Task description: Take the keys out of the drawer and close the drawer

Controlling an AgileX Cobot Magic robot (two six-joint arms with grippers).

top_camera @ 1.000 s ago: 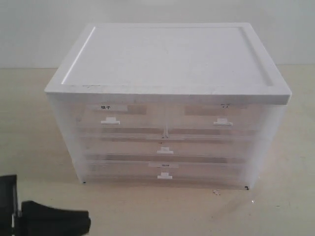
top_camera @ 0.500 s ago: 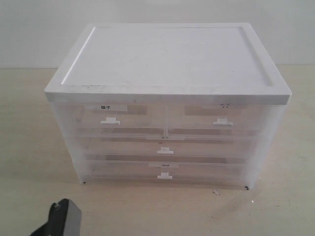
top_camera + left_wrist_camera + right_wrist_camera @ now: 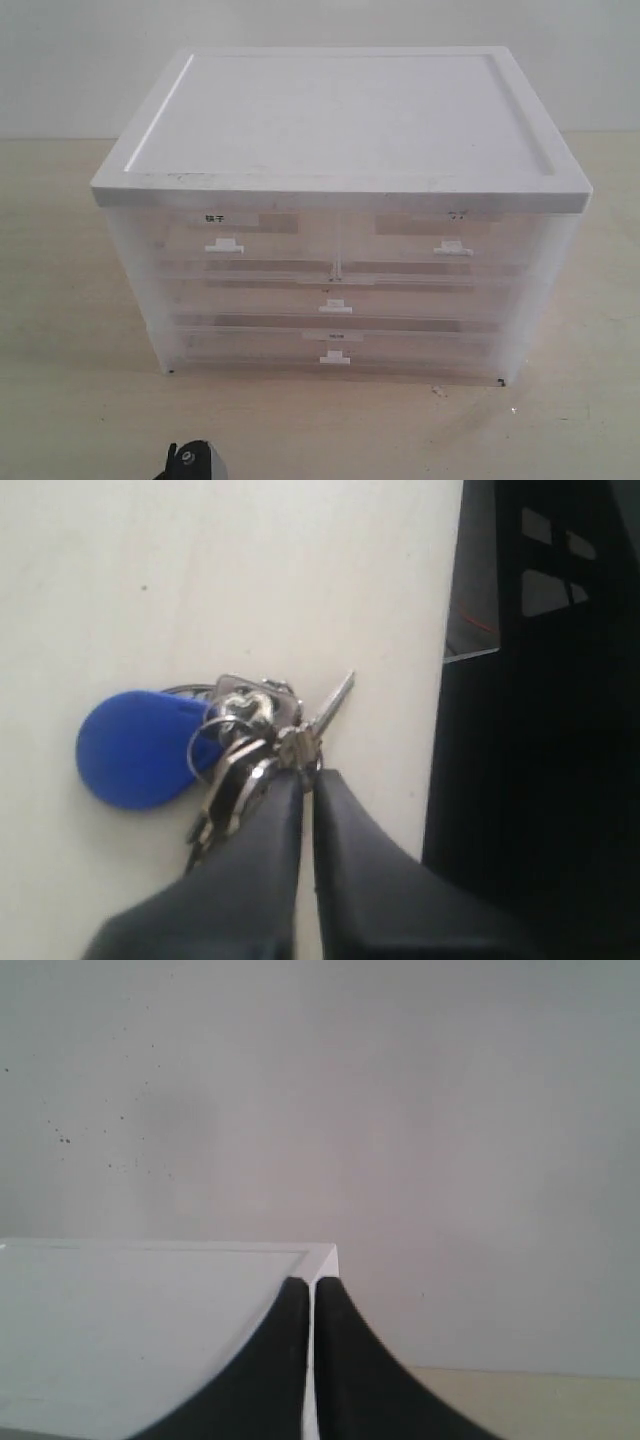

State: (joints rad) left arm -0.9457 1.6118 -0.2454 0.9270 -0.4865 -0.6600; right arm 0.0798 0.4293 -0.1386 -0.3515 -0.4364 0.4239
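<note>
The left tool (image 3: 300, 772) is clenched on the keys (image 3: 250, 742), its two dark fingers nearly touching, with a key head pinched at the tips. The bunch lies on the pale worktop (image 3: 200, 580), the blue fob (image 3: 135, 748) flat beside it on the side away from the worktop's edge. That edge runs near the keys, with dark space beyond it, and bare surface spreads out past the fob.

In the exterior view the cabinet (image 3: 340, 120) stands mid-worktop, with its drawers (image 3: 335, 300) all flush with the front. Bare worktop lies before it and to both sides. A bit of the left arm (image 3: 190, 464) shows at the lower border.

The right tool (image 3: 310, 1285) is clenched on nothing, held out in front of the cabinet.
</note>
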